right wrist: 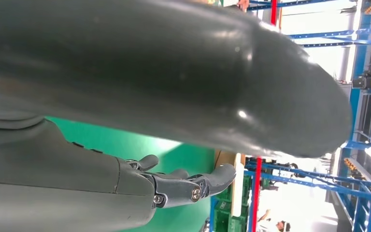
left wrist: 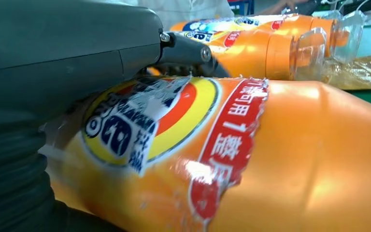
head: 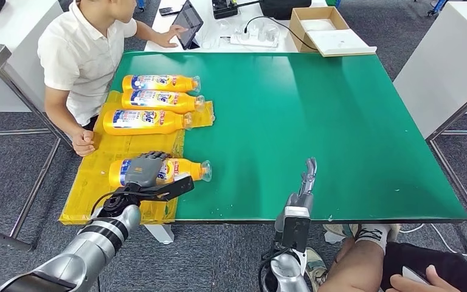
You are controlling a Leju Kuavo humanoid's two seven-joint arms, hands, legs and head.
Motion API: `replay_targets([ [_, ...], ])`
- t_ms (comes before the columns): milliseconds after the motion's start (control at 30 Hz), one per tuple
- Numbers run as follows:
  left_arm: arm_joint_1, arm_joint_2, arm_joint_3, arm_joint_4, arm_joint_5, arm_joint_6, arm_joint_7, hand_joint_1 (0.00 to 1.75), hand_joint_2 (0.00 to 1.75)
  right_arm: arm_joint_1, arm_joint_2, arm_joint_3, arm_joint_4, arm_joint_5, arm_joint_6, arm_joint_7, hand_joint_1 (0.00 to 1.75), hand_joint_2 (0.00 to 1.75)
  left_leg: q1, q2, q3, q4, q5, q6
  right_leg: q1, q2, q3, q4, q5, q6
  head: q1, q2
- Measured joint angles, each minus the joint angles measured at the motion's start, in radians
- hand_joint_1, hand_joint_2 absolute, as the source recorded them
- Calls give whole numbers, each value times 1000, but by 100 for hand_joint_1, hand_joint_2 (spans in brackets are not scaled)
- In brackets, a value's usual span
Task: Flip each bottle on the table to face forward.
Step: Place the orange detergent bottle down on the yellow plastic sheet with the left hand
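Orange plastic detergent bottle (head: pixel 179 170) near table's front-left corner, left hand (head: pixel 146 170) wrapped over it; right hand (head: pixel 307 179) spread, idle. Glossy body could probably slip mid-roll.

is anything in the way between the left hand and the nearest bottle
Nothing visible. The left hand already lies on the nearest bottle, its fingers wrapped over the labelled part. The other three bottles lie apart, farther up the yellow sheet.

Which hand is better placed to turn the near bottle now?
Left. The left hand already lies over the near bottle on the yellow sheet, fingers curled on its label. The right hand is empty, apart over bare green table.
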Motion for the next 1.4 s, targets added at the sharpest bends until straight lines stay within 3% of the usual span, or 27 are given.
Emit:
replay_targets([
  [133,-15,-5,1,29,26,-63,-7,0,175,0,0,-6,0,11,-6,0,0,0,0,-1,2,0,0,0,0,0,2,0,0,0,0,0],
  [267,-29,-6,6,53,90,-140,-62,0,0,-2,-1,-13,4,12,-12,0,0,0,0,-3,7,0,-1,0,0,-1,9,-1,-2,1,0,0],
  [400,-25,-8,41,58,273,-262,-242,0,175,-3,-5,-19,10,10,-12,0,0,0,0,-10,12,-1,-1,0,0,-6,15,-1,-5,1,0,0],
  [467,-5,-15,71,45,409,-338,-346,0,175,-3,-7,-19,11,8,-12,0,0,0,0,-11,13,-1,-1,0,0,-6,17,-1,-5,1,0,0],
  [567,30,-29,116,12,539,-404,-415,0,175,-2,-10,-19,12,7,-12,0,0,0,0,-11,13,-1,-1,0,0,-6,17,-1,-4,2,0,0],
  [867,71,-46,165,-38,578,-428,-427,0,175,-2,-12,-19,16,6,-12,0,0,0,0,-11,13,-1,-1,0,0,-6,16,-1,-4,2,0,0],
  [1000,106,-53,178,-84,709,-424,-471,0,175,-2,-14,-19,16,6,-14,0,0,0,0,-10,12,0,-1,0,0,-6,15,-1,-4,2,0,0],
  [1100,176,-76,189,-192,897,-366,-526,0,175,0,-14,-19,15,8,-26,0,0,0,0,-8,8,0,0,0,0,-6,11,-1,-3,2,0,0],
  [1200,243,-106,192,-352,1057,-244,-570,0,175,10,-14,-10,0,18,-57,0,0,0,0,-9,5,0,0,0,0,-6,8,-1,-3,2,0,0],
  [1300,283,-127,192,-514,1149,-150,-591,0,175,20,-14,6,-29,27,-97,0,0,0,0,-8,3,0,-1,0,0,-6,6,-1,-3,2,0,0],
  [1400,318,-141,192,-630,1207,-112,-601,0,175,31,-14,24,-66,29,-117,0,0,0,0,-8,2,0,-1,0,0,-6,4,-1,-3,2,0,0],
])
